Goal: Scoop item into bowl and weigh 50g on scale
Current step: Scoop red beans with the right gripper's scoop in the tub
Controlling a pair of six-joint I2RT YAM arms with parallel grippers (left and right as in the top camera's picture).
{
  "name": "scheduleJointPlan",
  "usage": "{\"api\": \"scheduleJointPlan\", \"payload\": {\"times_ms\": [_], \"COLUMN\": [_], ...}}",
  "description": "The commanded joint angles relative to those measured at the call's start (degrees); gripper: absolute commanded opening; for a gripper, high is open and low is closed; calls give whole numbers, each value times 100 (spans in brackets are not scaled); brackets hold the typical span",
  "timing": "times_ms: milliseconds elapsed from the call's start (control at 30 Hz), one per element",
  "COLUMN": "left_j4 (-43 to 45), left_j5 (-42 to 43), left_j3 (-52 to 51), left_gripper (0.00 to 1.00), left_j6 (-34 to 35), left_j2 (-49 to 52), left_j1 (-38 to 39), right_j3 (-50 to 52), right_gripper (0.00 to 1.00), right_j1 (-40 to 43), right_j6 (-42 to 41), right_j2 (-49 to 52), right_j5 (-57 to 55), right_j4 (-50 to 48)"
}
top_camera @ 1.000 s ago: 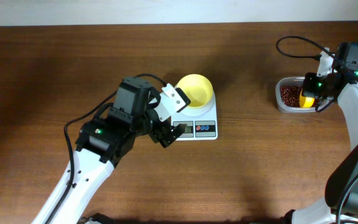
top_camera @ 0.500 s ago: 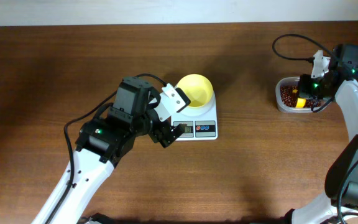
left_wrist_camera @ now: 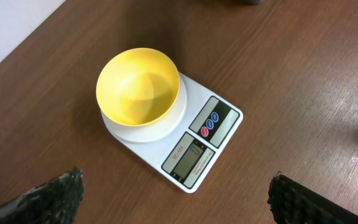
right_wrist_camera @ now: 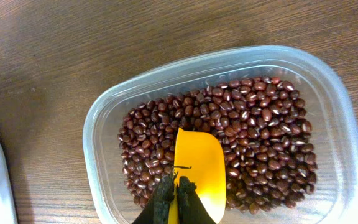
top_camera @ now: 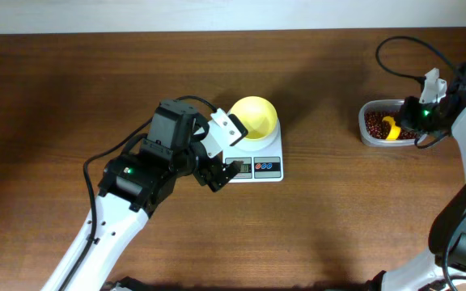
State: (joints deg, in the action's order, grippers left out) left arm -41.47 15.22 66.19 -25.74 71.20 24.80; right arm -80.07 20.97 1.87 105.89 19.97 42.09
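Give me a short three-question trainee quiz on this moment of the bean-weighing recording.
1. True or false: the bowl on the scale is empty.
2. What does the right pincer grip? A) the yellow scoop B) the bowl C) the scale
3. Fill in: the beans lie in a clear plastic ____.
Key: 1 true; 2 A; 3 tub.

Left gripper spread wide, hovering; right gripper angled down, clamped on scoop.
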Motion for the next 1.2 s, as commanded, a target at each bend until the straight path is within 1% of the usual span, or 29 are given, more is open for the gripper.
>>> {"api": "scheduleJointPlan", "payload": {"times_ms": [0, 167, 367, 633, 800, 900, 1167], "left_j4": [7, 7, 7, 7, 4, 7, 7], "left_j5": [109, 109, 109, 109, 109, 109, 109], "left_j3": [-33, -33, -33, -33, -33, -33, -33], "left_gripper": [99, 99, 99, 99, 99, 99, 99], "left_j6": [-55, -55, -52, -55, -55, -55, -55], "left_j2": [-46, -46, -46, -46, -46, -46, -46], "left_j1": [9, 9, 9, 9, 9, 9, 9], "right_j3": [-17, -17, -17, -17, -17, -17, -17], "right_gripper": [4, 4, 4, 4, 4, 4, 4], "right_j1": [22, 22, 68, 461, 461, 461, 610], "right_j6": [-94, -195, -192, -192, -197, -409, -409], "right_j2": [411, 778, 787, 789, 833, 1025, 1187], "right_j5": [146, 407, 560, 990, 988, 1032, 1137], "right_j4": [31, 13, -22, 52, 55, 50, 52]}}
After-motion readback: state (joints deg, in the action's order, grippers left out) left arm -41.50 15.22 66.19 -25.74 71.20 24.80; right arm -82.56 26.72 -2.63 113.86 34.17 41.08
